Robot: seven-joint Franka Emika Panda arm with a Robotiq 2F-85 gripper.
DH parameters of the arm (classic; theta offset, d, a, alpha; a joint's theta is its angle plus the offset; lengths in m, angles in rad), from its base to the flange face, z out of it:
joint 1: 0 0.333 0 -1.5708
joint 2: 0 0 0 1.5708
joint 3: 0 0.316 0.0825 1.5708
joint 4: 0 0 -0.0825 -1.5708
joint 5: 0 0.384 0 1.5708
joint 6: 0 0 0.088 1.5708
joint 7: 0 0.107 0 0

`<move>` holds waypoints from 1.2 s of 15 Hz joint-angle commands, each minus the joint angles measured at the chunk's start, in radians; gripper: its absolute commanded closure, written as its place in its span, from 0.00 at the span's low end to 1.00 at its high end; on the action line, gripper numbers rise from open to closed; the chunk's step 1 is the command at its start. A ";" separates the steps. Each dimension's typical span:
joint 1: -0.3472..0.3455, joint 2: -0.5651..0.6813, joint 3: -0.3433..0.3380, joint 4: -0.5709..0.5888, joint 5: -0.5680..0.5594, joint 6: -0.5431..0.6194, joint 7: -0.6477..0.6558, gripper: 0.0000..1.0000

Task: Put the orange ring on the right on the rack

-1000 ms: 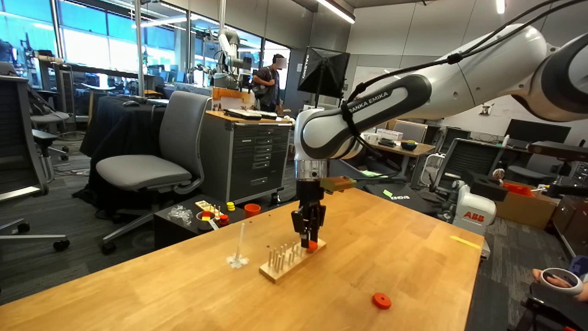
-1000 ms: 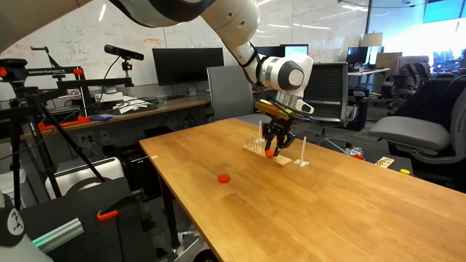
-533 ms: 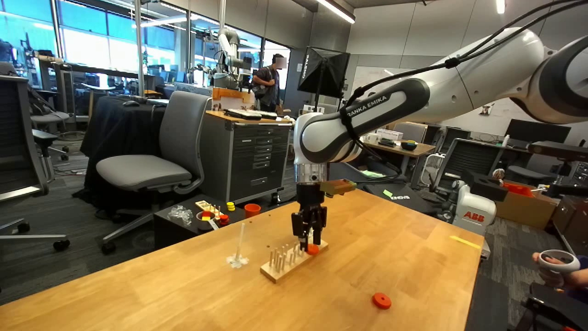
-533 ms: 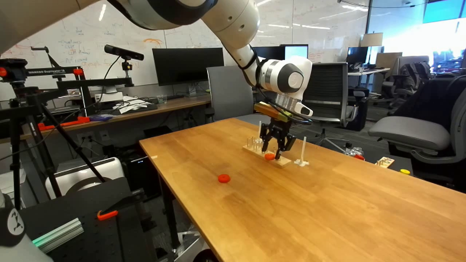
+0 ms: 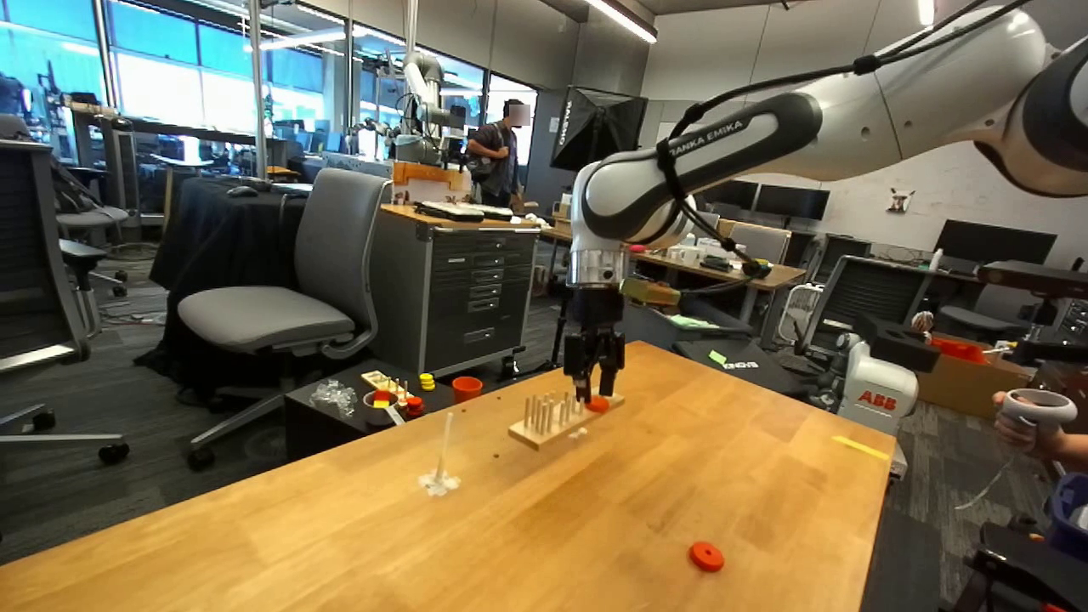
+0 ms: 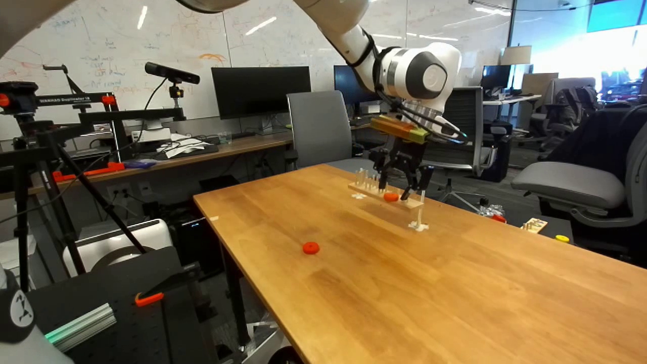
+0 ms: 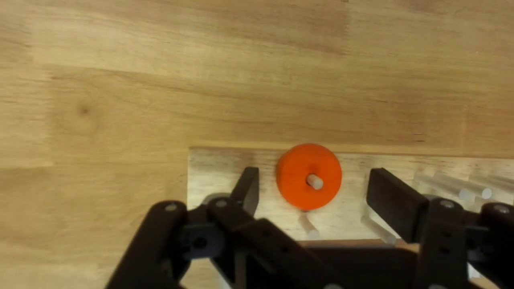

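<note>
One orange ring [image 7: 293, 188] sits around a peg of the rack [image 7: 225, 162], with the peg tip poking through its hole. This ring shows in both exterior views [image 5: 597, 404] [image 6: 390, 197]. The rack [image 5: 537, 436] [image 6: 371, 193] appears raised off the table under my gripper; what bears it is not clear. My gripper [image 7: 313, 180] is open, its fingers apart on both sides of the ring without touching it. The right finger is close to a rack peg. A matching orange ring lies flat on the table [image 5: 705, 557] [image 6: 311, 248].
A thin clear stand [image 5: 443, 450] is taped upright to the table; in an exterior view [image 6: 419, 215] it overlaps the rack's end. A white tape patch [image 5: 578, 434] lies below the rack. A low black side table holds an orange cup [image 5: 467, 389] and another pegged strip.
My fingers were around the ring one second ago, then opened. Since then the gripper has risen and shifted, and the rack with its ring has come up with it. The table ring stayed put.
</note>
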State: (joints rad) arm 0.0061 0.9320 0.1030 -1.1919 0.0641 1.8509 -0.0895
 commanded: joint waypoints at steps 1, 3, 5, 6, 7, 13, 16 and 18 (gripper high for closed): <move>-0.046 -0.130 0.017 -0.096 0.044 -0.031 -0.085 0.06; -0.059 -0.135 0.012 -0.086 0.052 -0.070 -0.107 0.06; -0.059 -0.111 0.004 -0.062 0.051 -0.121 -0.110 0.48; -0.057 -0.095 0.000 -0.052 0.046 -0.138 -0.107 0.50; -0.053 -0.076 -0.003 -0.041 0.043 -0.154 -0.099 0.57; -0.046 0.018 -0.009 0.005 0.040 -0.214 -0.079 1.00; -0.053 0.016 -0.006 -0.003 0.044 -0.220 -0.087 1.00; -0.056 -0.005 -0.004 -0.023 0.045 -0.208 -0.095 1.00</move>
State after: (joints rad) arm -0.0457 0.9447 0.1000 -1.2285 0.0891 1.6747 -0.1742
